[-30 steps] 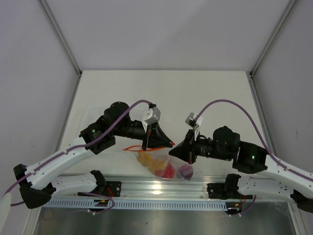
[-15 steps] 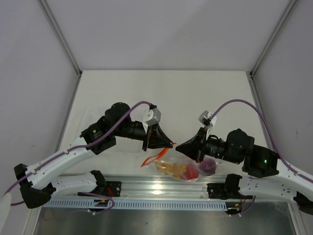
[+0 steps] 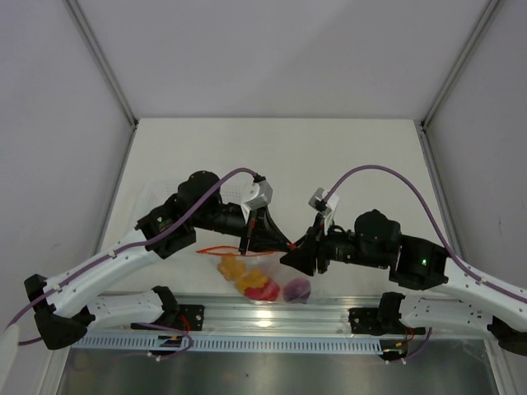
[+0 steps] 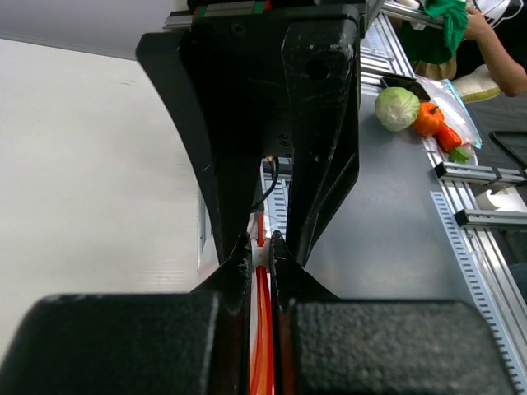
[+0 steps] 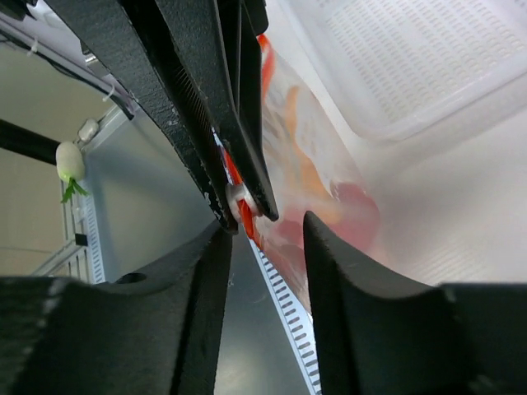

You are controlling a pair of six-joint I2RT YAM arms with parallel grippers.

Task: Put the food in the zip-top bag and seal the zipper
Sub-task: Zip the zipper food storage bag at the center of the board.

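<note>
food: all four pieces are inside the zip-top bag [image 3: 265, 271] – two orange-yellow pieces [image 3: 230, 267], red piece [image 3: 262, 288] at their 4 o'clock, purple piece [image 3: 296, 288] at 3 o'clock of the red one
bag position: at 6 o'clock above the table [image 3: 329, 156], it hangs in the air from the left gripper over the near edge with the food low in the pouch
zipper: the red-orange zipper [image 3: 221, 248] runs along the bag's top edge, from 9 o'clock toward the left gripper
left gripper: the left gripper [image 4: 261, 247] is pinched tight on the zipper strip, with the strip running straight between the finger pads and nothing else in its hold
right gripper: the right gripper [image 5: 268, 239] has its fingers parted with a clear gap and grips nothing; the zipper and the left fingers sit just ahead of that gap at 12 o'clock
gripper relation: in the top view the right gripper is at 4 o'clock of the left one, very near, both at the bag's right end
tray: the clear dotted tray [image 5: 412, 58] lies behind the bag at 1 o'clock in the right wrist view, with no food visible in it
done: the loading step looks complete, with no piece outside the bag
seal status: cannot tell how much of the track is pressed shut, and the 9 o'clock end seems to bow a little
left: judged – the seal is in hand, not finished; the full width needs closing and checking
risk: the floppy pouch hangs in the air from the left gripper, so a loose pinch could let it drop
</note>
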